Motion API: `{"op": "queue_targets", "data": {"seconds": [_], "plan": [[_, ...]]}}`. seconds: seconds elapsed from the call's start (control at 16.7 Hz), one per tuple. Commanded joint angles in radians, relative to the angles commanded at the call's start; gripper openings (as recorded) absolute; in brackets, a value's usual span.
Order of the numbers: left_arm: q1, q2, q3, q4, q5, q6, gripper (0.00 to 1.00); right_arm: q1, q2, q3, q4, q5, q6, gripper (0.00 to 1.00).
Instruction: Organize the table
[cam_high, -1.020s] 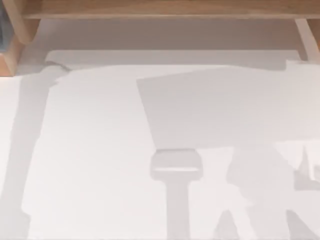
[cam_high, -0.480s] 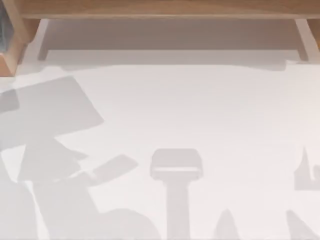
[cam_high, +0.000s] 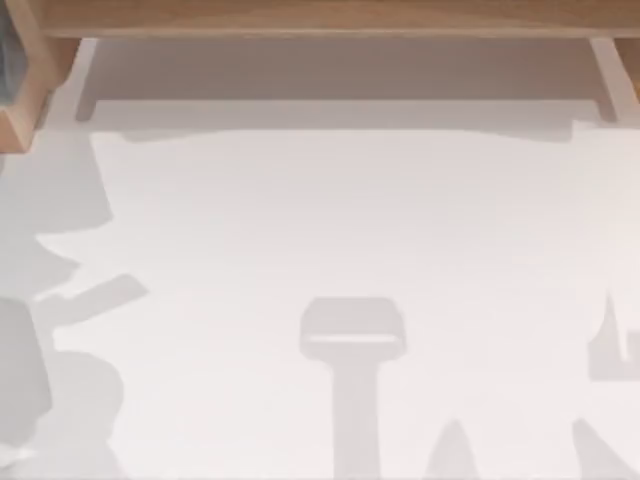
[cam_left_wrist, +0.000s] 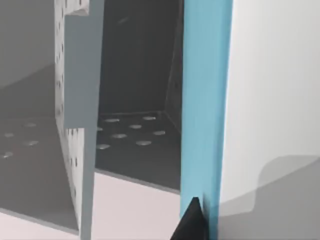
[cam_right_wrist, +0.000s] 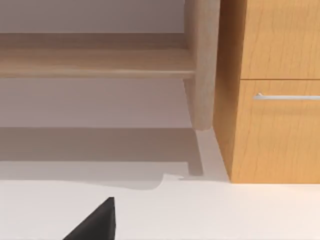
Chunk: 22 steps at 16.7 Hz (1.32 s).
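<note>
The white counter (cam_high: 350, 220) spans the top view from 9 to 3 o'clock, bare for sorting. A blue-edged bin (cam_left_wrist: 205, 100) is faced by the left arm. Neither gripper's state can be told.

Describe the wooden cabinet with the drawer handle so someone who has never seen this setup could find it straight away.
Start at the white table in the right wrist view and follow it to its back edge, where a low wooden shelf runs along the wall. Past the shelf's rounded wooden post stands the wooden cabinet. Its metal bar handle sets it apart.
</note>
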Motion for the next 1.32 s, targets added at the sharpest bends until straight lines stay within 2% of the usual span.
{"op": "queue_targets", "data": {"seconds": [0.24, 0.48, 0.84, 1.32], "plan": [[-0.007, 0.163, 0.072, 0.163, 0.082, 0.062, 0.0, 0.0, 0.0, 0.0, 0.0, 0.0, 0.0, 1.0], [-0.018, 0.246, 0.102, 0.231, 0.116, 0.078, 0.0, 0.0, 0.0, 0.0, 0.0, 0.0, 0.0, 1.0], [-0.015, 0.246, 0.101, 0.23, 0.113, 0.078, 0.0, 0.0, 0.0, 0.0, 0.0, 0.0, 0.0, 1.0], [-0.058, 0.338, 0.213, 0.22, 0.079, 0.064, 0.0, 0.0, 0.0, 0.0, 0.0, 0.0, 0.0, 1.0]]}}
